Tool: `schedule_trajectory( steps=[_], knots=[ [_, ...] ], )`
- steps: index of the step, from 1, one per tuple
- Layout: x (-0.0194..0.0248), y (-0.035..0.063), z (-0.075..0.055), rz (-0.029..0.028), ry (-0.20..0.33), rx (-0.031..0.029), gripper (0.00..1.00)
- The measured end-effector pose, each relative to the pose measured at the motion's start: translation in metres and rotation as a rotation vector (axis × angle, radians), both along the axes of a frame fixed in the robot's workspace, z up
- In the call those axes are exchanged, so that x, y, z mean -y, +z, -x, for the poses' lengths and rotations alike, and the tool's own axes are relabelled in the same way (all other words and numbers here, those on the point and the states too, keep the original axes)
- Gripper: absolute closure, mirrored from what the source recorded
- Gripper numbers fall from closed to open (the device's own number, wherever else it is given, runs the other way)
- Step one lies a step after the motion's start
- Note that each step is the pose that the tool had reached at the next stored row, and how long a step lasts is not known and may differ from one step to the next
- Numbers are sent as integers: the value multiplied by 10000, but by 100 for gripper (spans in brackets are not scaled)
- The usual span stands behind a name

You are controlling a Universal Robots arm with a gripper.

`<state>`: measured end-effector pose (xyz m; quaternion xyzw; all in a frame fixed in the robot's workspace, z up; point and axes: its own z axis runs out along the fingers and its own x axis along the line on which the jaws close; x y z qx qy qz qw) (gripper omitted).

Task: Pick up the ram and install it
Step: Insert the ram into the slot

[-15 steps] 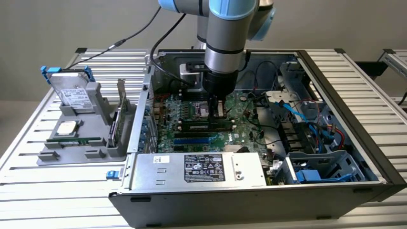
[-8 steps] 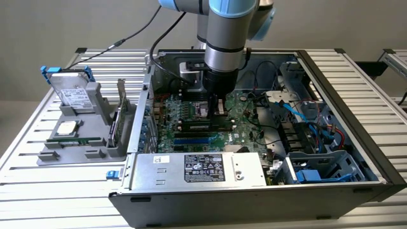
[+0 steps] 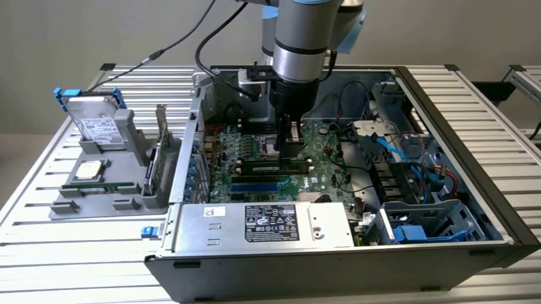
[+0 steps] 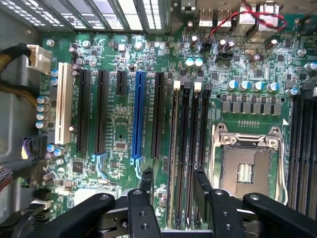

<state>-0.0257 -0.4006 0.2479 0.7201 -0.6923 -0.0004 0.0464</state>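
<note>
The open computer case (image 3: pixel 473 158) lies on the slatted table with its green motherboard (image 3: pixel 253 152) facing up. The ram (image 3: pixel 270 168) is a long narrow stick standing on edge in a memory slot near the board's middle. In the wrist view the ram (image 4: pixel 175 148) runs as a thin pale edge along a black slot with a white latch. My gripper (image 3: pixel 292 157) hangs straight down over about the middle of that stick. In the wrist view the gripper (image 4: pixel 173 183) is open, and its black fingers (image 4: pixel 147 182) stand apart on either side of the slot, holding nothing.
An empty processor socket (image 4: pixel 246 168) with a metal frame lies beside the memory slots. The silver power supply (image 3: pixel 270 225) fills the case's front, and cables (image 3: pixel 397 145) and drive bays crowd the exterior view's right. A grey fixture (image 3: pixel 110 190) at the left holds a hard drive (image 3: pixel 95 123), a processor chip (image 3: pixel 89 170) and an expansion card (image 3: pixel 159 158).
</note>
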Motion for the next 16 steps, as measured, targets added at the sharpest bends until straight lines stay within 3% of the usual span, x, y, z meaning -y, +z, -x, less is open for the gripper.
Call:
schedule_trajectory(
  steps=[7,10,15,16],
  knots=[
    [0,30,0,-2,0,-9,55],
    [0,30,0,-1,0,-9,63],
    [0,30,0,-2,0,-9,87],
    [0,30,0,-1,0,-9,87]
  ],
)
